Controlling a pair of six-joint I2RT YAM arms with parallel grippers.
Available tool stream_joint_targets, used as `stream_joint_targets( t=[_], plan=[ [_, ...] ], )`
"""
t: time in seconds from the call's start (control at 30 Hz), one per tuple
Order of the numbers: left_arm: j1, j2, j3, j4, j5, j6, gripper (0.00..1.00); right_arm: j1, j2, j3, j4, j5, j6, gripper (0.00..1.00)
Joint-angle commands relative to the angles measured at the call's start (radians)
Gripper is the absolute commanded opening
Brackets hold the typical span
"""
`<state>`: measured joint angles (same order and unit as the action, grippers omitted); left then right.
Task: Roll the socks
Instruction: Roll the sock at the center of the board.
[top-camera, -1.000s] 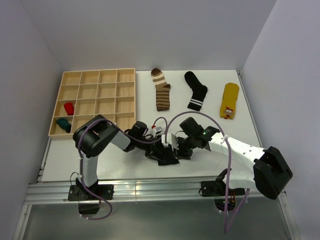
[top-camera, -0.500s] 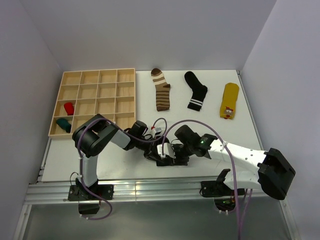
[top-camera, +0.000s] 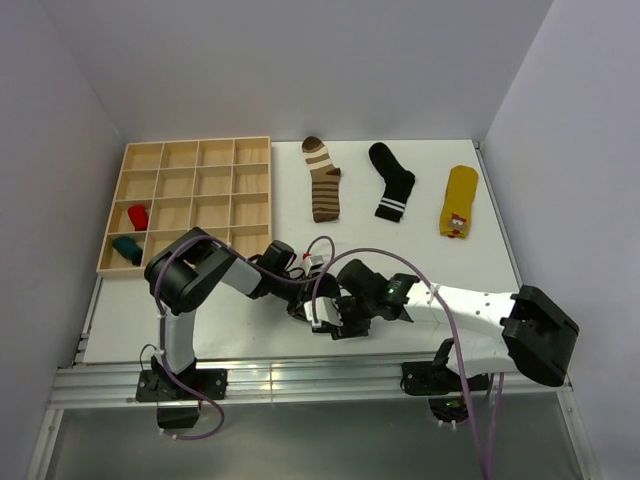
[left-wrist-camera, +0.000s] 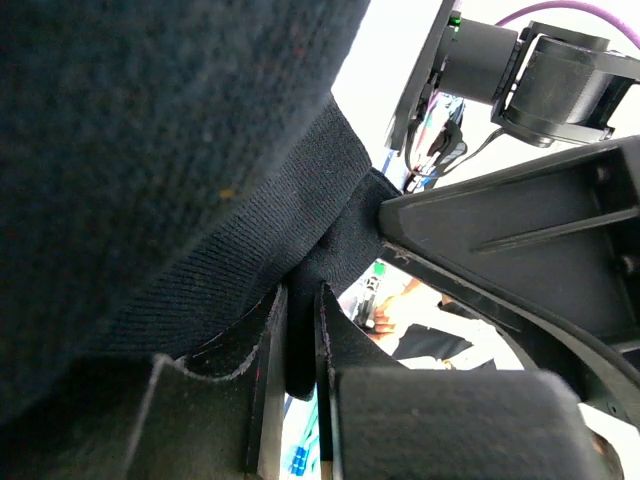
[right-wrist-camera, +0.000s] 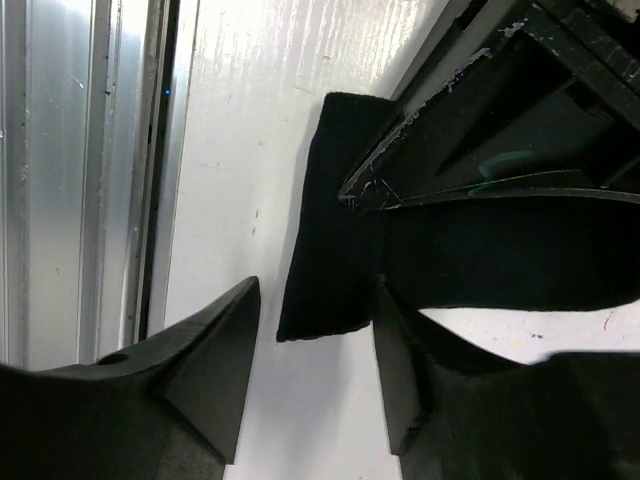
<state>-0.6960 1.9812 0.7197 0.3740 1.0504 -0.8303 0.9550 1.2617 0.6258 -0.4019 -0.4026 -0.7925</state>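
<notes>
A plain black sock (top-camera: 303, 312) lies near the table's front edge. My left gripper (top-camera: 308, 297) is shut on a fold of it; in the left wrist view the black fabric (left-wrist-camera: 200, 200) fills the left part of the frame and is pinched between the fingers (left-wrist-camera: 268, 390). My right gripper (top-camera: 336, 318) is open, with the sock's free end (right-wrist-camera: 335, 260) just ahead of its spread fingers (right-wrist-camera: 215, 370), low over the table. At the back lie a brown-and-cream striped sock (top-camera: 323, 180), a black sock with white cuff stripes (top-camera: 393, 182) and a yellow sock (top-camera: 459, 202).
A wooden compartment tray (top-camera: 190, 155) stands at the back left, with a red roll (top-camera: 137, 216) and a teal roll (top-camera: 127, 249) in its left cells. The aluminium front rail (right-wrist-camera: 80, 180) runs close beside the right gripper.
My right arm has swung left and down toward the front, bringing its open gripper to the black sock's free end. My left gripper has stayed shut on the sock.
</notes>
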Motion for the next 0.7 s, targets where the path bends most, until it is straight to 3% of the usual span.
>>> stream_joint_targets(
  t=[0.0,0.2,0.27,0.47,0.67],
  plan=[
    [0.004,0.061,-0.008,-0.115,-0.104,0.056,0.0,0.017,0.037,0.008,0.044,0.044,0.027,0.53],
    [0.004,0.045,0.012,-0.138,-0.086,0.072,0.0,0.024,0.113,0.015,0.069,0.094,0.053,0.37],
    [0.006,0.031,0.02,-0.142,-0.084,0.074,0.02,0.022,0.128,0.012,0.074,0.103,0.067,0.24],
    [0.019,-0.044,0.033,-0.104,-0.139,0.066,0.2,-0.007,0.111,-0.012,0.017,0.113,0.056,0.17],
    [0.058,-0.079,0.087,-0.032,-0.177,0.04,0.29,-0.051,0.058,-0.064,-0.024,0.12,0.061,0.15]
  ],
)
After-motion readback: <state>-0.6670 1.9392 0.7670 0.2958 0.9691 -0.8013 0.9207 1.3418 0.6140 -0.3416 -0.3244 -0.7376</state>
